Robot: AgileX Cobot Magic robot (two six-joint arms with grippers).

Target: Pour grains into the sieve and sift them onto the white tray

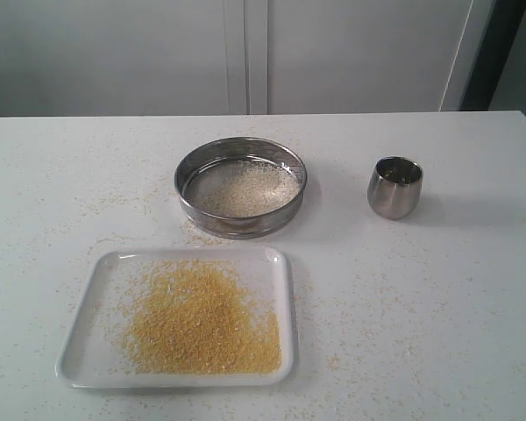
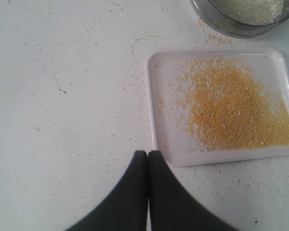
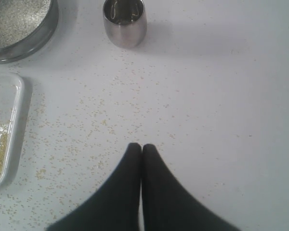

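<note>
The sifting is judged done: golden grains (image 1: pixel 202 320) are spread on the white tray (image 1: pixel 95 353) near the surface's front edge, and paler ones are left in the sieve (image 1: pixel 241 226) behind it. The left end effector (image 2: pixel 148 153) and right end effector (image 3: pixel 142 146) are pressed together, empty.

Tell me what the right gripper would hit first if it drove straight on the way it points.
Ahead of the shut right gripper lies tabletop, then the steel cup roughly in line. The gripper's height is unclear, so it may meet the tabletop before the cup.
</note>
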